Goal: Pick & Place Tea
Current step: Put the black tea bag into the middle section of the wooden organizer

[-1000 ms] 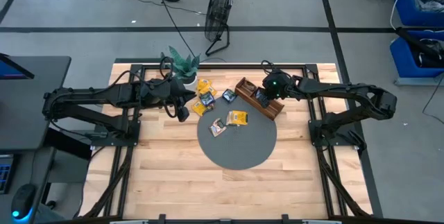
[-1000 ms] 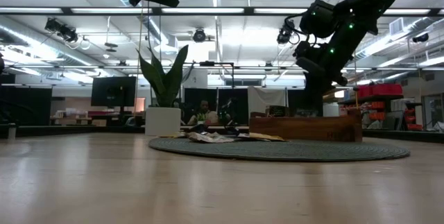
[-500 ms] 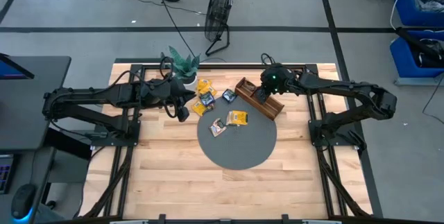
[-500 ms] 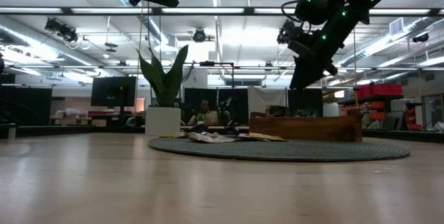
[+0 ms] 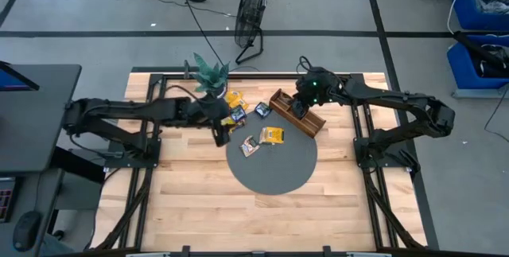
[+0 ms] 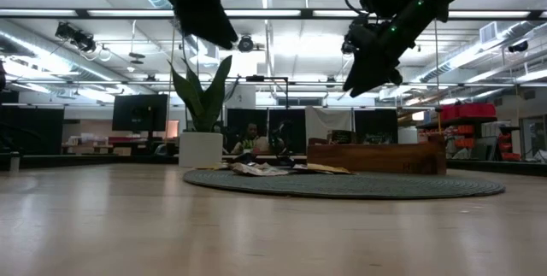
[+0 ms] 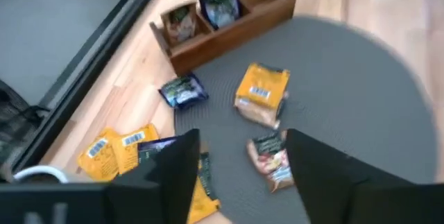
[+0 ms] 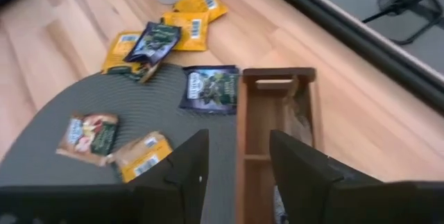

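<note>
Wooden tray (image 8: 267, 120) partly hidden behind right fingers (image 8: 187, 175), parted and empty like left fingers (image 7: 177, 172).

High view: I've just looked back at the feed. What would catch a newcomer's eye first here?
Probably the loose tea packets scattered over the far part of the round grey mat and the wood beside it. Next, the wooden tray lying diagonally at the mat's far edge, with the right gripper open above it. The left gripper hangs open over the mat's left edge, near the potted plant.
</note>
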`<state>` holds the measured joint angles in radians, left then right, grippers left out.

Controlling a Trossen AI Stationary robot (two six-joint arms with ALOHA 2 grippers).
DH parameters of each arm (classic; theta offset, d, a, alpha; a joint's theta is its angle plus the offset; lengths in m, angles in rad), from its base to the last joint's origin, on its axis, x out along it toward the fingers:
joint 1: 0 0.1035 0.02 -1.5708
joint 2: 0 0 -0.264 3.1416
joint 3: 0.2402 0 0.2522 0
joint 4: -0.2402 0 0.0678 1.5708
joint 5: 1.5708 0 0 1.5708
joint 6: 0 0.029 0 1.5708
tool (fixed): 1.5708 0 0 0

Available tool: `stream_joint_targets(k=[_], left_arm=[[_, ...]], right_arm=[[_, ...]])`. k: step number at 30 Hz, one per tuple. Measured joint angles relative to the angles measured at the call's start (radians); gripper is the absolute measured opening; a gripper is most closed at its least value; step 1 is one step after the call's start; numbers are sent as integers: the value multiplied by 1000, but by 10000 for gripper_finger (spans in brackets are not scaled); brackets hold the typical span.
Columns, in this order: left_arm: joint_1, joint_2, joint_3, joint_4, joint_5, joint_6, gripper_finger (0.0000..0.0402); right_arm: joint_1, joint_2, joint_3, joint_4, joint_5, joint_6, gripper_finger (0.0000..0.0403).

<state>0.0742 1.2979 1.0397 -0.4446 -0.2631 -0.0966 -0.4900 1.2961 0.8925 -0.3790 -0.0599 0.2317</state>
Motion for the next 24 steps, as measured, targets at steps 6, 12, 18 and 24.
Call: stream_joint_targets(k=[6, 12, 18, 24], left_arm=[[11, 123, 0, 56, -9, 199, 285], [14, 238, 0, 89, -9, 382, 274], [66, 316, 0, 103, 0, 417, 258], [135, 384, 0, 140, 15, 344, 254]], right_arm=[[0, 0, 0, 0, -130, 22, 160], [17, 0, 0, 3, -178, 24, 160], [60, 0, 0, 2, -210, 26, 160], [111, 0, 0, 3, -211, 25, 160]])
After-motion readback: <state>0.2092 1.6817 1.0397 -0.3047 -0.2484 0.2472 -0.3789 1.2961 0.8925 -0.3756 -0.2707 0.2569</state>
